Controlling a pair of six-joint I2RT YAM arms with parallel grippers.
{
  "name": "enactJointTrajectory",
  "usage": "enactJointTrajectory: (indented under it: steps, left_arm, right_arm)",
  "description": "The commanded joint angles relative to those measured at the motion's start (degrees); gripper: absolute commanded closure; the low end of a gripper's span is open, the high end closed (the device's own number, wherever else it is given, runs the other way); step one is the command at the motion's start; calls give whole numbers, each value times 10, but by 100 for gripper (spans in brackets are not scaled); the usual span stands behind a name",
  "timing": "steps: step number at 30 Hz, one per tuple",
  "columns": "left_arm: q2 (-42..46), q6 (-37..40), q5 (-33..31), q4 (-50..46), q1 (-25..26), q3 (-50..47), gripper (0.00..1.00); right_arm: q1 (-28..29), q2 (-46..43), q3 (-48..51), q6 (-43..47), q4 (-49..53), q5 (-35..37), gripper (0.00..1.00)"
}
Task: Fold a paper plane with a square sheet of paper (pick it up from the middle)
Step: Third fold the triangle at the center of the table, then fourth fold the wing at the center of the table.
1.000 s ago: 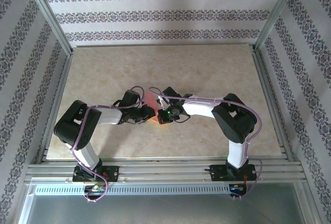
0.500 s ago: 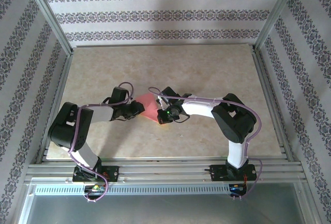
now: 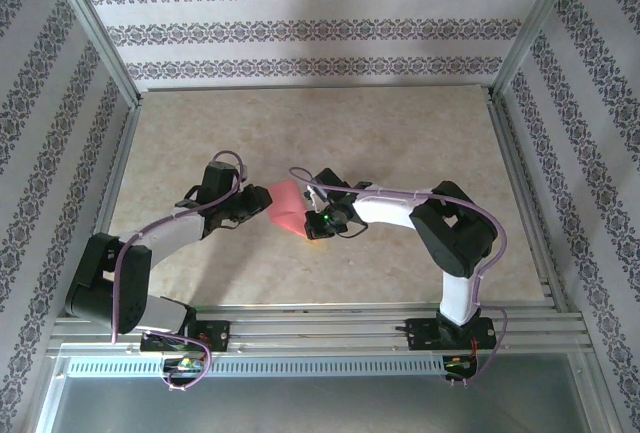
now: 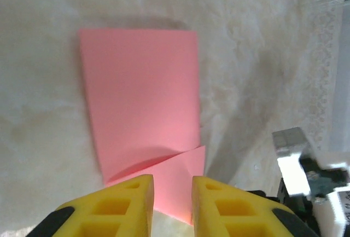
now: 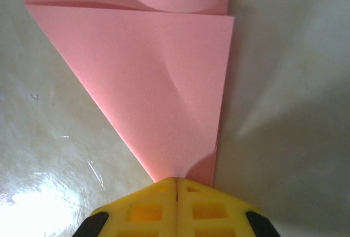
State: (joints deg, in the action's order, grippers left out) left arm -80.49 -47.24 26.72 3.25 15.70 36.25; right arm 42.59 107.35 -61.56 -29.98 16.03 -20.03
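Overhead, at the middle of the beige marbled tabletop (image 3: 400, 143), the thin salmon-pink square sheet of paper (image 3: 283, 205), partly folded, is lying between the black left gripper (image 3: 258, 201) and the black right gripper (image 3: 306, 219).

At the left wrist, the yellow fingers (image 4: 126, 198) are standing slightly apart over a folded corner flap, clamping nothing.

At the right wrist, the yellow fingers (image 5: 153, 204) are pressing together on the sheet's pointed tip. Risk, as judged: the upper layer is bowing near its far edge. Any pull by the right gripper while the left is hovering free could drag the sheet, spring the flap and skew the crease
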Motion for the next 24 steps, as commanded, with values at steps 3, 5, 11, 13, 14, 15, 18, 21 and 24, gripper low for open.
enactJointTrajectory:
  steps: [3,5,11,13,14,15,18,21,24]
  left_arm:
    - [0,-70,15,29,3,-31,70]
    - [2,-90,18,35,4,-36,62]
    - [-5,-134,38,88,12,-61,54]
    - [-16,-140,42,99,19,-62,53]
    - [-23,-143,45,107,21,-61,52]
    - [-30,-145,48,118,24,-60,52]
    - [-58,-143,62,141,32,-53,51]
    - [-84,-130,73,146,35,-40,53]
    - [-95,-117,78,157,35,-35,54]
  right_arm:
    - [-20,-58,16,-32,-20,-47,89]
    - [-23,-89,14,-41,-43,-46,84]
    - [-26,-120,37,-52,-82,-11,75]
    - [-23,-110,37,-56,-89,-12,75]
    - [-22,-105,36,-58,-92,-15,75]
    - [-20,-100,33,-60,-95,-14,75]
    - [-17,-89,31,-64,-101,-12,74]
    - [-18,-84,32,-65,-103,-11,73]
    - [-19,-86,35,-65,-104,-11,73]
